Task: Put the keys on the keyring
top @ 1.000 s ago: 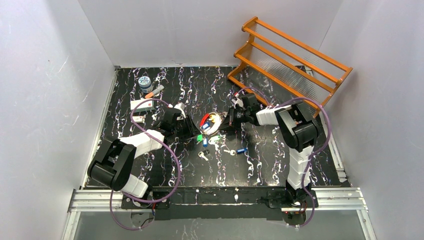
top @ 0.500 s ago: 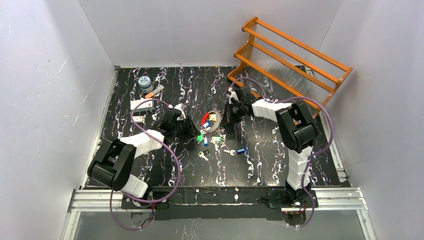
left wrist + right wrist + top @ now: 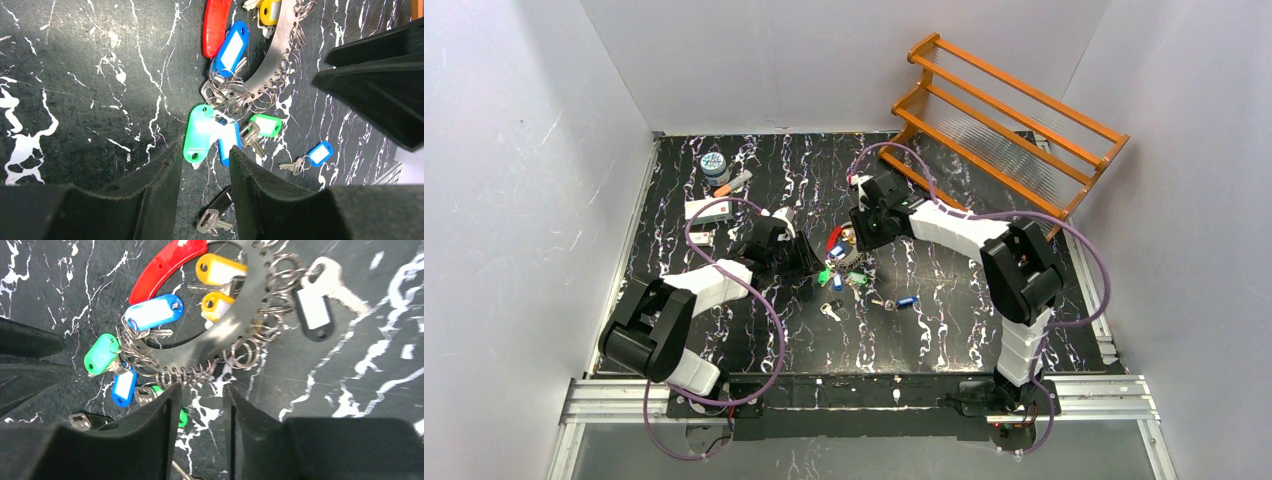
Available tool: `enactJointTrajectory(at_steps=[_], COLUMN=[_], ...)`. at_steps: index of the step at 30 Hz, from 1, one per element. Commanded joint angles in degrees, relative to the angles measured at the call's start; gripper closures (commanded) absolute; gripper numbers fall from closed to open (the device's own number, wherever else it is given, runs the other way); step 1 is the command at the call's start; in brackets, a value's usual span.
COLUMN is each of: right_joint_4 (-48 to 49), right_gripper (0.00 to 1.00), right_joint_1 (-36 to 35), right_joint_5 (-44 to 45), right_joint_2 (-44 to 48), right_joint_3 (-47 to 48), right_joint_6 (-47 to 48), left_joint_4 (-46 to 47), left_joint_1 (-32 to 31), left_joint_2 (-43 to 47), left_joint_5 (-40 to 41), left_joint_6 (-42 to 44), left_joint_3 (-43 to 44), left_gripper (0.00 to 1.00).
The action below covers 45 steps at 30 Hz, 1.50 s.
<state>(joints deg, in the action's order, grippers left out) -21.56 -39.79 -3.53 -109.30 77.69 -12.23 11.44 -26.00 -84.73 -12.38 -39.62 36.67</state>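
Since a second ago the right gripper (image 3: 201,390) swung behind the keyring (image 3: 241,315), which lies flat mid-table between both arms. It and the left gripper (image 3: 204,150) stand slightly parted, holding nothing. Loose keys (image 3: 830,312) lie just nearer; I would pinch one by its head.

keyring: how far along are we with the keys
Done: several tagged keys hang on the keyring. In hand: nothing; left claw and right claw are open near it. Left: a blue-tagged key and a black-tagged key lie loose on the table.
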Motion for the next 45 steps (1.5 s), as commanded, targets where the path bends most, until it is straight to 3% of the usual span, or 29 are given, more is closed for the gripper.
enactJointTrajectory(at_steps=[1, 3, 17, 33, 38, 45], right_joint_4=[4.01, 6.48, 18.50, 10.46, 7.80, 7.11], right_gripper=[0.53, 0.47, 0.49, 0.58, 0.68, 0.80], right_joint_1=[1.58, 3.23, 11.86, 4.95, 3.59, 3.14], right_joint_5=[4.69, 1.02, -27.48, -10.08, -3.71, -1.51], right_joint_2=[7.46, 9.55, 5.12, -0.27, -2.22, -0.91], right_joint_3=[-2.75, -4.86, -13.33, -5.95, -3.45, -3.50], right_joint_6=[-0.10, -1.70, -11.77, -6.85, -7.13, -6.81], left_joint_4=[-2.21, -2.21, 0.49, 1.30, 1.30, 1.11], left_joint_1=[-0.16, -0.17, -0.36, -1.07, -1.07, -1.07], left_joint_2=[3.19, 3.40, 1.59, 0.62, 0.53, 0.53], left_joint_5=[1.43, 1.65, -2.11, -1.99, -1.94, -1.84], left_joint_6=[1.19, 1.23, 0.40, -0.25, -0.29, -0.15], left_joint_3=[0.45, 0.34, 2.40, 1.14, 0.95, 0.93], left_gripper=[0.61, 0.60, 0.59, 0.59, 0.59, 0.59])
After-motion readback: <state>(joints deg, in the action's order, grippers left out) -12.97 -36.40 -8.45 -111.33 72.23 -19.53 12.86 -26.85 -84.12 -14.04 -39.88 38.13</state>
